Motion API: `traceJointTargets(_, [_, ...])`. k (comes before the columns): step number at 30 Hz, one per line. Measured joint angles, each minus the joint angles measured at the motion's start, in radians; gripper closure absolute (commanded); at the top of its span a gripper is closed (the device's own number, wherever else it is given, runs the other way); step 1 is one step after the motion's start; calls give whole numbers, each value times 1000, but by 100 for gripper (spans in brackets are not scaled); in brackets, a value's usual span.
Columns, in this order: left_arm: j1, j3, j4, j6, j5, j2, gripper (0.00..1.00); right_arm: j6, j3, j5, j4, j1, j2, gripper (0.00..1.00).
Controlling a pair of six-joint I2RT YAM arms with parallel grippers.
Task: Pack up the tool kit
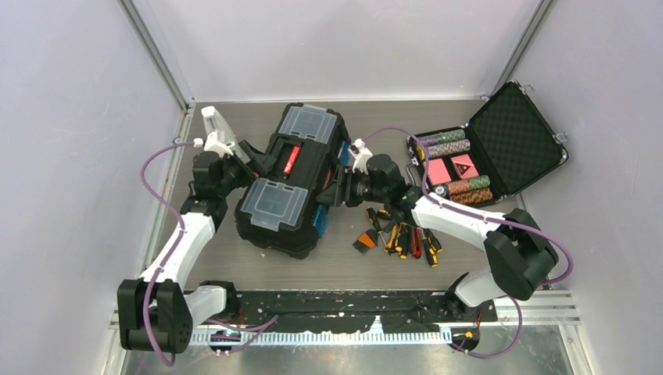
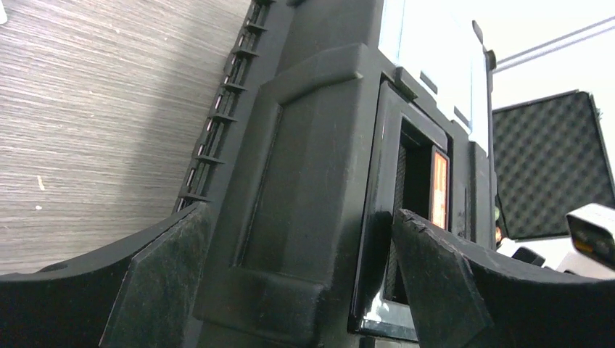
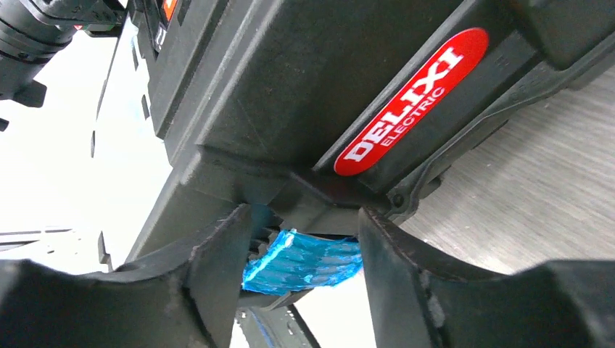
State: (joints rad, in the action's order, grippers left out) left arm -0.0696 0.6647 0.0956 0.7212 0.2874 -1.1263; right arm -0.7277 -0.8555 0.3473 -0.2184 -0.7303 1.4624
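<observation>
Centrally, the large black plastic toolbox (image 1: 283, 228) lies slantwise on the grey wood-grain table (image 1: 234, 269), lid shut. What is in its two clear grey lid compartments (image 1: 309, 123) cannot be made out. At the far right a smaller black foam-lined case (image 1: 512, 133) stands open, holding rows of striped poker chips (image 1: 446, 142) and pink cards (image 1: 449, 170).

A loose cluster of yellow- and orange-black screwdrivers (image 1: 403, 238) lies on the table just right of the toolbox, partly under the right arm.

The toolbox has a red-labelled handle (image 1: 291, 160) on top, and a red oval "DELIXI ELECTRIC" badge (image 3: 410, 101) on its right side.

The left gripper (image 2: 297, 210) is at the toolbox's far-left side, fingers spread wide to either side of a raised panel. The right gripper (image 3: 304, 214) is at the right side, its fingers closed against both edges of a blue plastic latch (image 3: 304, 261).
</observation>
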Motion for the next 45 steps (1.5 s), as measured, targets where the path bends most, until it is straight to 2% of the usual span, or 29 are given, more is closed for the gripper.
traceJointTargets(3, [0,40,-73,-49,19,0,5,25,-11,-3,19,17,0,25])
traceJointTargets(7, [-10,119,-218,-121,27,-28,7,27,-11,-6,34,40,-5,18])
traceJointTargets(12, [-45,253,-398,-198,-3,-101,11,9,-11,-52,0,113,-37,19])
traceJointTargets(18, [-74,328,-456,-237,1,-176,21,-43,-11,-87,-90,211,-34,23])
traceJointTargets(22, [-46,288,-402,-215,40,-175,27,-59,-11,-68,-147,223,13,26])
traceJointTargets(25, [15,216,-295,-158,144,-174,28,-61,-11,-39,-186,235,65,29])
traceJointTargets(30, [60,154,-199,-115,194,-146,29,-50,-16,-8,-225,251,140,32])
traceJointTargets(37, [150,60,-38,-33,344,-138,30,-156,18,58,-406,246,221,27])
traceJointTargets(45, [177,36,18,-6,383,-145,28,-286,73,94,-583,221,303,24])
